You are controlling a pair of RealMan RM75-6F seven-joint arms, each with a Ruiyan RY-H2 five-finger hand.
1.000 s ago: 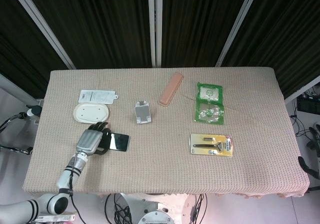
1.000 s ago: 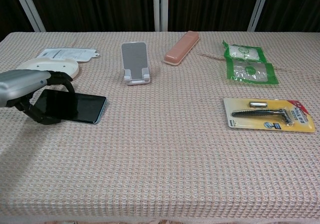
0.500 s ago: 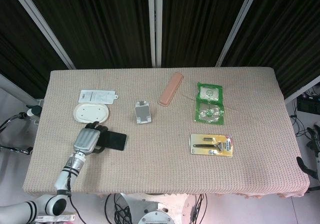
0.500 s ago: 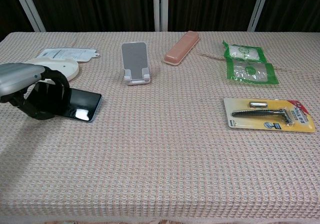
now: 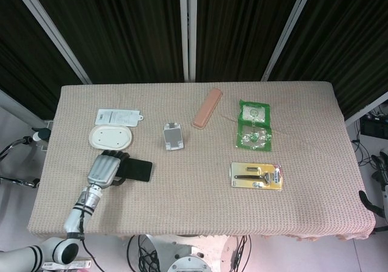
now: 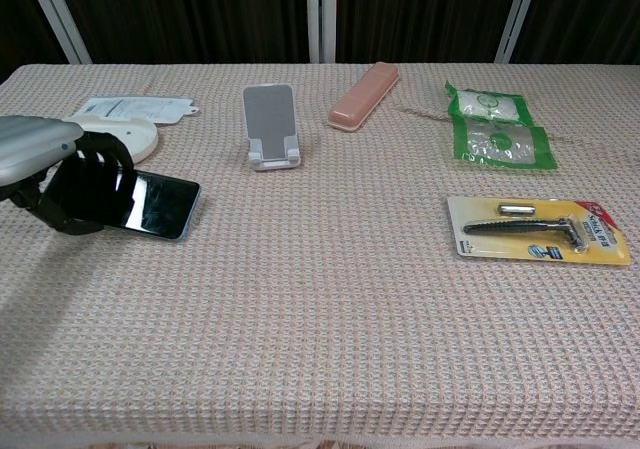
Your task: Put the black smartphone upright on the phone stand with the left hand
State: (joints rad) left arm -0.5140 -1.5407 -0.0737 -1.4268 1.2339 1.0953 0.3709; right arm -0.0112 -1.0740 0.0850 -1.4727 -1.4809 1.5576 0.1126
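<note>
My left hand (image 5: 104,169) (image 6: 52,169) grips the near end of the black smartphone (image 5: 136,171) (image 6: 145,204), fingers curled over its top and thumb under it. The phone is tilted, its gripped end raised off the cloth and its free end pointing right. The grey phone stand (image 5: 173,136) (image 6: 272,126) stands upright and bare at mid-table, up and to the right of the phone. My right hand shows only at the right edge of the head view.
A white oval dish (image 5: 111,137) and a flat white packet (image 5: 117,116) lie just behind my left hand. A pink case (image 5: 207,108), a green packet (image 5: 253,124) and a carded razor (image 5: 256,176) lie to the right on the tan cloth (image 5: 194,205).
My left hand has closed further over the phone and drawn it slightly left and back. The phone's gripped end has lifted, so it now tilts.
</note>
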